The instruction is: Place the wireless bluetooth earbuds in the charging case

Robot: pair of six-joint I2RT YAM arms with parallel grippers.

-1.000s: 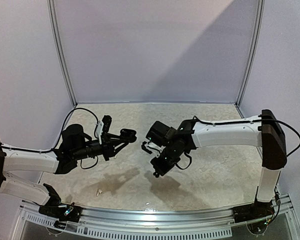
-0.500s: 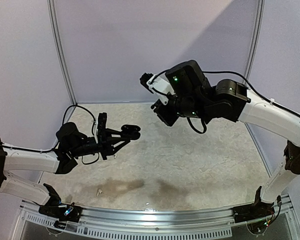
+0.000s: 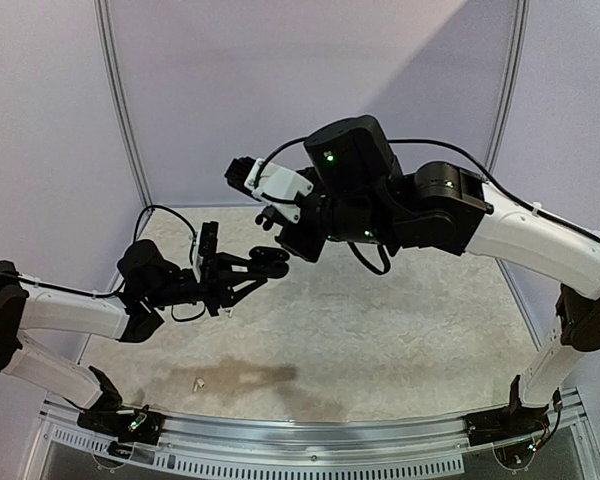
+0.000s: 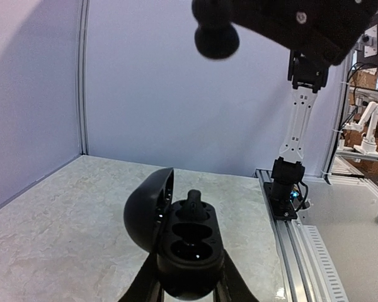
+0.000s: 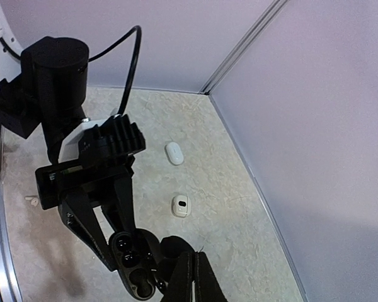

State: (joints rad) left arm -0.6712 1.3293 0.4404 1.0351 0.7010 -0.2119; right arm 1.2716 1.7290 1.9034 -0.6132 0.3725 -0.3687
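Note:
My left gripper (image 4: 189,280) is shut on the base of a black charging case (image 4: 190,251) and holds it above the table with the lid (image 4: 148,207) swung open. One black earbud (image 4: 194,206) sits upright in the case's far socket; the near socket shows empty. My right gripper (image 5: 190,259) hangs just above the case (image 5: 133,267), jaws shut. In the left wrist view a round black earbud (image 4: 217,39) shows at its tips. A white earbud (image 3: 196,382) lies on the table near the front left.
Two white cases lie on the left part of the table: a closed one (image 5: 174,153) and one with a dark opening (image 5: 181,206). Small white bits (image 5: 31,200) lie at the left. Walls enclose the back and sides; a metal rail (image 3: 310,432) runs along the front edge.
My right arm has lifted from low over the table's middle, risen high and swung left to just above the case. My left arm has raised the open case slightly.

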